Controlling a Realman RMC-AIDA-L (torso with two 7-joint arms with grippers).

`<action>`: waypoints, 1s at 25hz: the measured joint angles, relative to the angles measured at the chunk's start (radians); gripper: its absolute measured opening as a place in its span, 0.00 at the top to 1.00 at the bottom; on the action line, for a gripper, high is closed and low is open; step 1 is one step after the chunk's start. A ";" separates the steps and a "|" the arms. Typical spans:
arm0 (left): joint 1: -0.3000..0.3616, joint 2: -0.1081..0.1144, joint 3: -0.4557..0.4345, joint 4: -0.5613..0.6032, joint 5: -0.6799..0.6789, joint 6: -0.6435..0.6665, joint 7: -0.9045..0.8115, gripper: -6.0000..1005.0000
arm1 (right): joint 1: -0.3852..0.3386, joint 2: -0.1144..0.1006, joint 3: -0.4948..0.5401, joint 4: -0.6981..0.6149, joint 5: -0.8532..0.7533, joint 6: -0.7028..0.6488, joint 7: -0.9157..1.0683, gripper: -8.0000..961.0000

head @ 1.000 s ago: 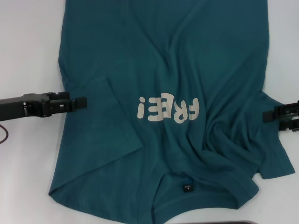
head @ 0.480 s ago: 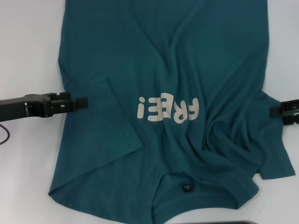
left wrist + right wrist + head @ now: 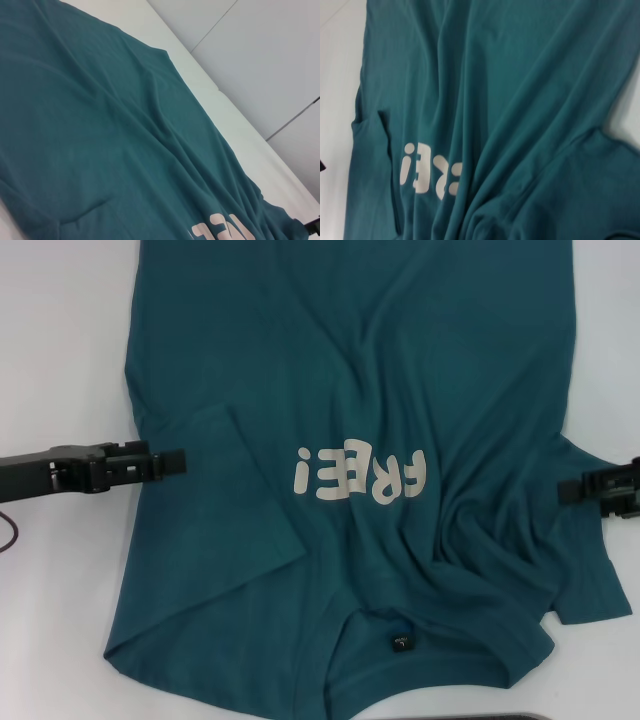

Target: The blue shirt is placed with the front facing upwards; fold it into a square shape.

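The blue shirt (image 3: 380, 360) lies front up on the white table (image 3: 60, 340), its pale "FREE!" lettering (image 3: 360, 475) upside down to me and the black neck tag (image 3: 400, 644) near the front edge. One sleeve (image 3: 220, 500) is folded inward over the body; the other sleeve (image 3: 590, 585) lies rumpled at the right. My left gripper (image 3: 175, 461) reaches in from the left, its tip over the shirt's left edge by the folded sleeve. My right gripper (image 3: 565, 490) comes in from the right over the wrinkled cloth. Both wrist views show the shirt (image 3: 100, 125) (image 3: 520, 75) and some of the white table.
Bare white table shows left and right of the shirt. A thin dark cable (image 3: 8, 530) curls at the far left. A dark object (image 3: 500, 717) peeks in at the bottom edge. Deep wrinkles (image 3: 480, 530) run across the shirt's right half.
The right gripper drew back toward the right edge half a second ago and has now come inward again over the shirt. The left gripper has hardly moved.
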 joint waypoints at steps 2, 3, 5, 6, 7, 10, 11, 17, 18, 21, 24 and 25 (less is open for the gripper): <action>0.001 0.000 0.000 0.000 0.000 0.000 0.000 0.07 | -0.004 -0.002 -0.008 0.005 -0.003 -0.008 0.002 0.22; 0.001 0.000 0.000 0.000 0.000 0.000 0.000 0.07 | -0.007 -0.002 -0.013 0.006 -0.004 -0.011 0.004 0.22; 0.001 0.000 0.000 0.000 0.000 0.000 0.000 0.07 | -0.014 -0.002 -0.026 0.006 -0.004 -0.017 0.010 0.22; 0.001 0.000 0.000 0.000 0.000 0.000 0.000 0.07 | -0.018 -0.001 -0.029 0.005 -0.004 -0.019 0.011 0.22; 0.001 0.000 0.000 0.000 0.000 0.001 0.000 0.07 | -0.020 0.000 -0.030 0.004 -0.004 -0.020 0.011 0.22; -0.001 0.000 0.000 0.000 0.000 0.000 0.000 0.07 | -0.023 0.001 -0.030 0.005 -0.004 -0.019 0.011 0.22; -0.001 0.000 0.000 0.000 0.000 0.000 0.001 0.07 | -0.023 0.002 -0.030 0.006 -0.004 -0.017 0.010 0.22; -0.001 0.000 0.000 0.000 0.000 -0.004 0.003 0.07 | -0.019 0.009 -0.030 -0.001 0.000 -0.022 0.014 0.29; 0.000 0.000 0.000 0.000 0.000 -0.004 0.003 0.07 | -0.018 0.009 -0.030 -0.001 0.000 -0.025 0.016 0.31; 0.000 0.000 0.000 0.000 0.000 -0.004 0.001 0.07 | -0.017 0.009 -0.030 -0.002 0.000 -0.038 0.020 0.35; -0.004 0.000 0.000 0.000 0.000 -0.004 0.000 0.07 | -0.014 0.006 -0.037 -0.002 -0.003 -0.040 0.025 0.39; -0.007 0.000 0.000 0.001 0.000 -0.005 0.000 0.07 | -0.014 0.004 -0.038 -0.002 -0.003 -0.040 0.027 0.41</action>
